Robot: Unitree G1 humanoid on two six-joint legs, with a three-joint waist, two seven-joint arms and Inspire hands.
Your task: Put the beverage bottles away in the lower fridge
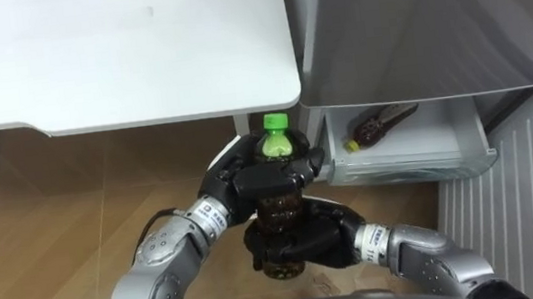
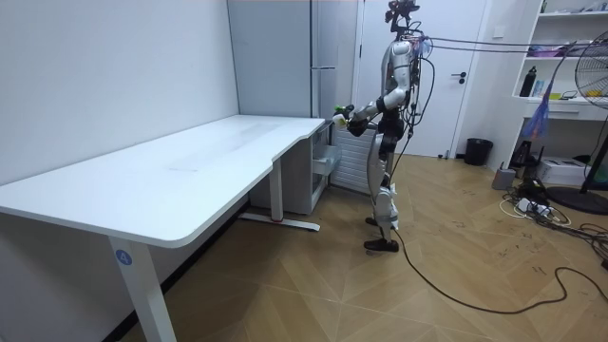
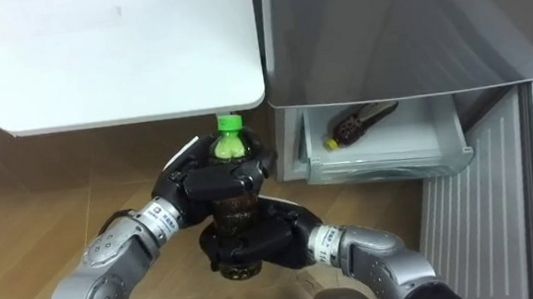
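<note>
Bottle is held tilted in the air, left hand fingers curling round its shoulder, right hand fingers gripping its lower body.

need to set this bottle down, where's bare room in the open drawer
The drawer is bare right of the lying bottle, up to its right wall, and along the front rim. Its left half is taken by that bottle. The held bottle, in left hand and right hand, is left of the drawer.
</note>
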